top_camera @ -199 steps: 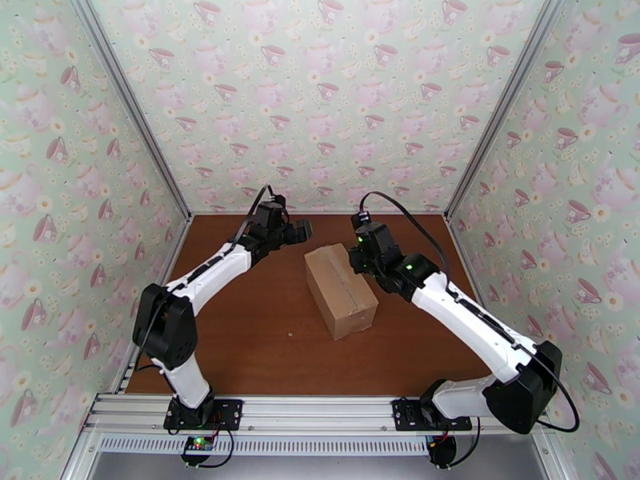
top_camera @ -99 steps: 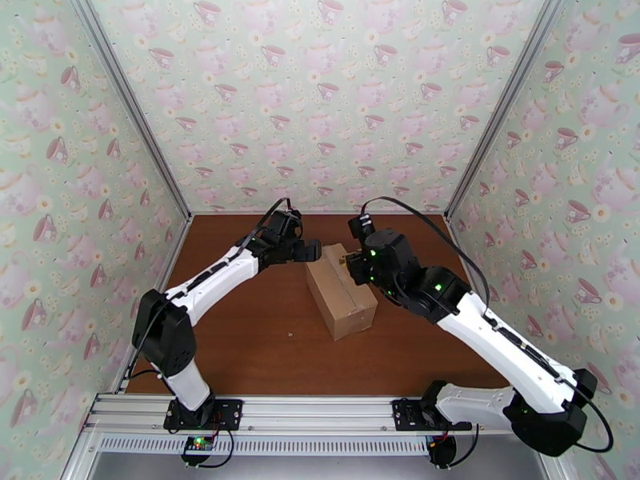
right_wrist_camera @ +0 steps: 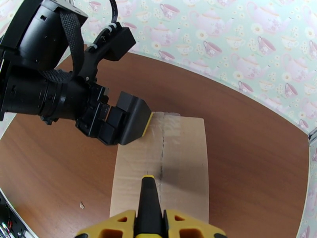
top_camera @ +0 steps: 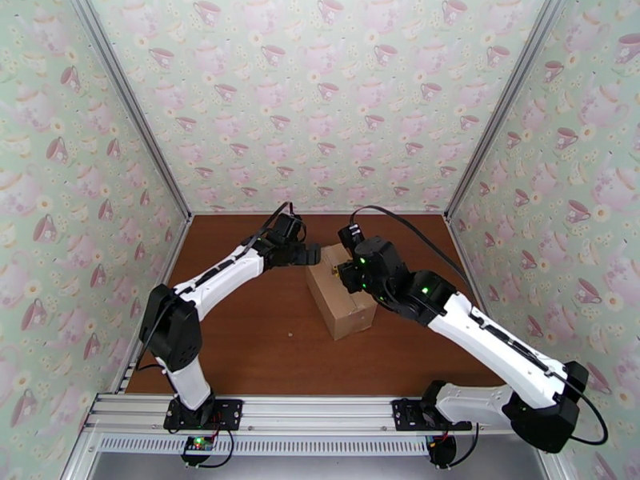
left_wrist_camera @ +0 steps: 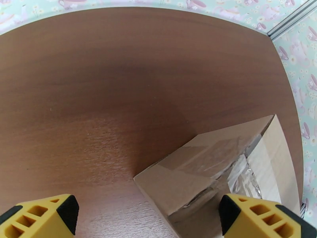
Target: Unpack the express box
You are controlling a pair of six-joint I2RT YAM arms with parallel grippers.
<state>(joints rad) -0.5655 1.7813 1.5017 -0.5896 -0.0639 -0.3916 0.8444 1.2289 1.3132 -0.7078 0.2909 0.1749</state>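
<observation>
Item: box [top_camera: 340, 294], flaps down, at the centre of the top view on the table [top_camera: 240, 338], long axis running toward the upper frame. Hazards, as we judge them: the left gripper [left_wrist_camera: 147, 219], fingers [left_wrist_camera: 39, 217] spread wide and holding nothing, straddles the box's far corner. In the right wrist view one finger sits by the upper end of the seam, so the rod [right_wrist_camera: 149, 195], if run up that line, could strike it. The light carton may skid or twist on the slick table unless it is braced. A tip pressed too deep could mark whatever lies inside, which we cannot see; one held too shallow would skate over the glossy tape [left_wrist_camera: 241, 175]. The right gripper [right_wrist_camera: 149, 225] is clamped on the rod, its tip over the seam at lower centre; we cannot tell whether it touches. Materials: box of plain brown cardboard, matte, rectangular, sharp-edged. Tape clear, shiny, wrinkled at the end face, with a dark ragged line along the seam. Rod slim, black, yellow-tipped. Fingers blocky, yellow with black faces. Table dark wood grain, smooth, faintly reflective.
</observation>
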